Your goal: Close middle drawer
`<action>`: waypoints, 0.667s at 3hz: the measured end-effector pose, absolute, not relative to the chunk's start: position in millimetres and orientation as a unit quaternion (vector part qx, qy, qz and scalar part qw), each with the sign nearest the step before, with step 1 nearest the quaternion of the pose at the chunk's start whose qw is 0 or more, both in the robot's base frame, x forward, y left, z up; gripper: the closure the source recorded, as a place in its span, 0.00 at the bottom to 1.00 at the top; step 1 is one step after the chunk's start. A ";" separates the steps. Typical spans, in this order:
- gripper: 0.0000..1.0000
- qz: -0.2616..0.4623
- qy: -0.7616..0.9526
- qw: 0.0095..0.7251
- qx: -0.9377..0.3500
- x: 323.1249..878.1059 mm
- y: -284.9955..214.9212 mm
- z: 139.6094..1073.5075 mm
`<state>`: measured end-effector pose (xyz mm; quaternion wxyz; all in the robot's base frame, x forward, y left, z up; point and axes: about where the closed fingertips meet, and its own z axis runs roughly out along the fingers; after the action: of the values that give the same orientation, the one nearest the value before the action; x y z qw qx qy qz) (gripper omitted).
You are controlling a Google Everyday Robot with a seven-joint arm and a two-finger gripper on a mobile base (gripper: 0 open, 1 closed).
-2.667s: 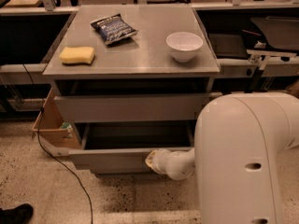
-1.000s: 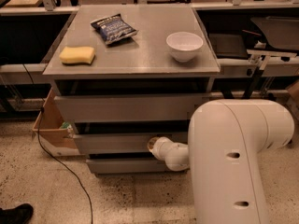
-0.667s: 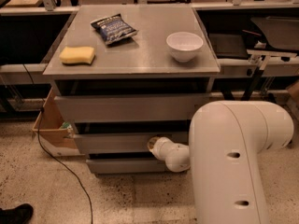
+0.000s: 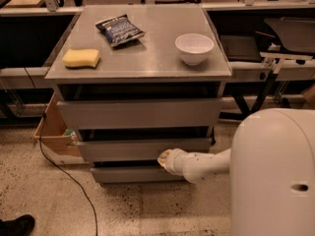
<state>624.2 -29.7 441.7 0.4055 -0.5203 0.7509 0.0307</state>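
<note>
the gripper (image 4: 165, 160) sits at the end of the pale arm (image 4: 204, 165), low in front of the cabinet. it is pressed against the right half of the middle drawer (image 4: 123, 150), at the lower edge of that drawer's front panel. its end is turned into the panel, so i cannot tell whether it is open or closed, and it holds nothing that can be seen.

the middle drawer is the low, flat grey front, second of three. its long axis runs left to right across nearly the full width of the cabinet, and its plain face points out toward the robot. a dark gap shows above it; whether it is pushed fully home i cannot tell.

above it is the top drawer (image 4: 138, 113) with a much taller panel. below it is the bottom drawer (image 4: 128, 174), narrower and shorter.

on the cabinet top (image 4: 157, 63) a yellow sponge (image 4: 81, 58) lies at the left. a blue snack bag (image 4: 119, 30) lies further back, and a white bowl (image 4: 194, 48) stands at the right.

the robot's white body (image 4: 275, 176) fills the lower right. a cardboard box (image 4: 51, 132) stands to the left of the cabinet, a black cable (image 4: 64, 173) trails over the speckled floor, and a dark shoe (image 4: 15, 225) shows in the bottom left corner.
</note>
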 end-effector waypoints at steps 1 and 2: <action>1.00 0.034 0.768 0.389 -0.507 601.0 -62.1 461.2; 1.00 0.030 0.778 0.393 -0.490 589.2 -90.2 484.7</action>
<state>589.2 -90.2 484.7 0.3926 -0.4899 0.7778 0.0297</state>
